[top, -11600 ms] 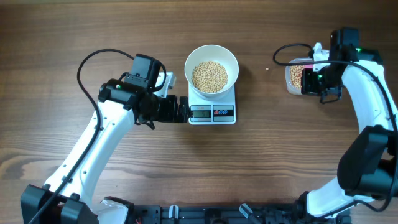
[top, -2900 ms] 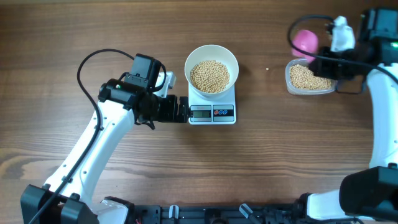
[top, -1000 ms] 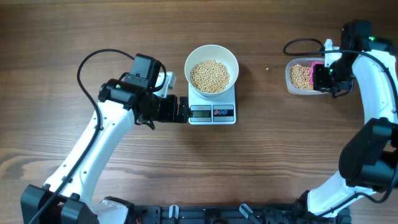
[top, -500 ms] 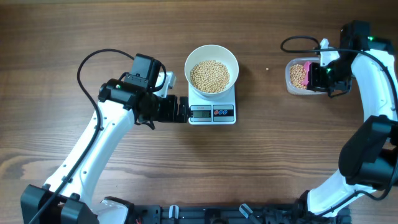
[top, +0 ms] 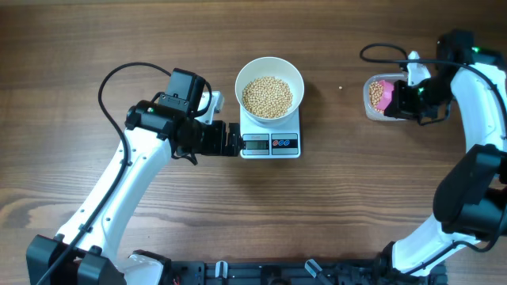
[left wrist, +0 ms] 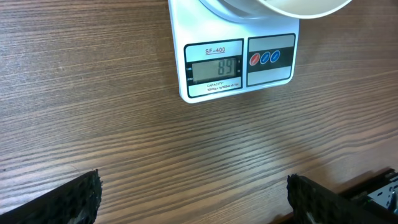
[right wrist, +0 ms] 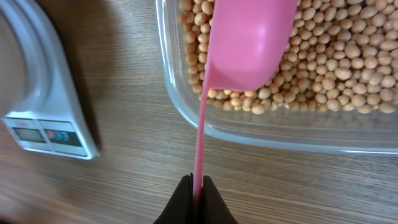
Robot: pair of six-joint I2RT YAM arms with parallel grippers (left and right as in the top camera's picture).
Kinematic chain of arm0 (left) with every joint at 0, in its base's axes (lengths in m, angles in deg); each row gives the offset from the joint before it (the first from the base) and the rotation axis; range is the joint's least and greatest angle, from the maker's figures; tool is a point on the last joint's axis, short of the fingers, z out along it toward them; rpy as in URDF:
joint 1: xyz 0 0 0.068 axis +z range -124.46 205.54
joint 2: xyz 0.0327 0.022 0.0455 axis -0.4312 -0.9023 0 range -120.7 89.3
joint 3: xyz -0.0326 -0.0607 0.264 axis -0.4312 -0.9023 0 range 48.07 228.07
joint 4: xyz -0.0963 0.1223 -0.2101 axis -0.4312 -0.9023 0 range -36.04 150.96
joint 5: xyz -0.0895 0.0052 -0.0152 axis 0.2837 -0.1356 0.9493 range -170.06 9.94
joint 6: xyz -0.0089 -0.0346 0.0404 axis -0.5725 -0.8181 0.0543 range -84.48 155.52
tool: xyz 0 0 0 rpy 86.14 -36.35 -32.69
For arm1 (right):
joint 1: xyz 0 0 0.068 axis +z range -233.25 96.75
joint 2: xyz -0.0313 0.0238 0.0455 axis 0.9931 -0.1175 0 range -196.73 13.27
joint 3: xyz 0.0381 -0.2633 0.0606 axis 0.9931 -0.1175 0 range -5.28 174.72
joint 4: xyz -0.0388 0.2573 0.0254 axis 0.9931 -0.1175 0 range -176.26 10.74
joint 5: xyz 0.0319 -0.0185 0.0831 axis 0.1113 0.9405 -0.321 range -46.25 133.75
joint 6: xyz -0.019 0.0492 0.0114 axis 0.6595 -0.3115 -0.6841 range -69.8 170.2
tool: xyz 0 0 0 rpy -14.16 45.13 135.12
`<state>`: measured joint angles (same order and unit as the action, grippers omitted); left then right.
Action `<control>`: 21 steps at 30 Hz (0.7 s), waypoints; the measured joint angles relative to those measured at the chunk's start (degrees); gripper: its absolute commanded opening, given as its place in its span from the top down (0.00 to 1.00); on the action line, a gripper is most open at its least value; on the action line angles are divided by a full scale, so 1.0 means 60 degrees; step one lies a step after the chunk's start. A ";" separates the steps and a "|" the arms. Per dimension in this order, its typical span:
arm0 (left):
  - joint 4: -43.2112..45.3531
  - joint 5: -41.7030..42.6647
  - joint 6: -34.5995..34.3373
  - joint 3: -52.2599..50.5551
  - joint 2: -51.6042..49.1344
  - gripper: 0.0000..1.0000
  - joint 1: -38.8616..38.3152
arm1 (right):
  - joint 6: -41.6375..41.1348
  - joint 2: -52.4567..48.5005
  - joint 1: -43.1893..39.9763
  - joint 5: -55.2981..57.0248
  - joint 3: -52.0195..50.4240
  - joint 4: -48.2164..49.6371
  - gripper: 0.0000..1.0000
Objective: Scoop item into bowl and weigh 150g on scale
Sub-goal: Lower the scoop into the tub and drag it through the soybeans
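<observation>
The white bowl [top: 240, 81] stands on the white scale [top: 258, 143] and holds a heap of tan beans [top: 266, 96]. My left gripper [left wrist: 193, 202] is open just left of the scale [left wrist: 233, 62], nothing between its fingers [left wrist: 68, 199]. At the right, my right gripper [right wrist: 194, 186] is shut on the thin handle of a pink scoop [right wrist: 249, 37]. The scoop's cup lies tilted on the beans [right wrist: 336, 68] inside the clear tub [right wrist: 186, 106]. From overhead the scoop [top: 386, 93] shows at the tub's left part.
The scale's display [left wrist: 214, 68] is lit and faces my left wrist camera. One stray bean [top: 341, 88] lies on the wood between scale and tub. The right arm's cable [top: 380, 49] loops above the tub [top: 369, 107].
My right gripper has carried the pink scoop leftward across the tub, over the beans. The left arm, bowl and scale have not moved.
</observation>
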<state>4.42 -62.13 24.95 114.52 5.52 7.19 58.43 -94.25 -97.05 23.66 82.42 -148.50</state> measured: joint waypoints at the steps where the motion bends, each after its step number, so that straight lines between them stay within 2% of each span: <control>1: 0.0004 0.0000 0.0000 0.0000 0.0000 0.00 0.0000 | 0.0000 -0.0011 -0.0102 -0.0186 0.0000 -0.0011 0.96; 21: 0.0004 0.0000 0.0000 0.0000 0.0000 0.00 0.0000 | 0.0142 -0.0047 -0.1548 -0.2914 -0.1443 0.0616 0.96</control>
<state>4.45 -62.13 24.95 114.52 5.52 7.19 59.28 -94.54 -106.34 6.17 73.76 -144.80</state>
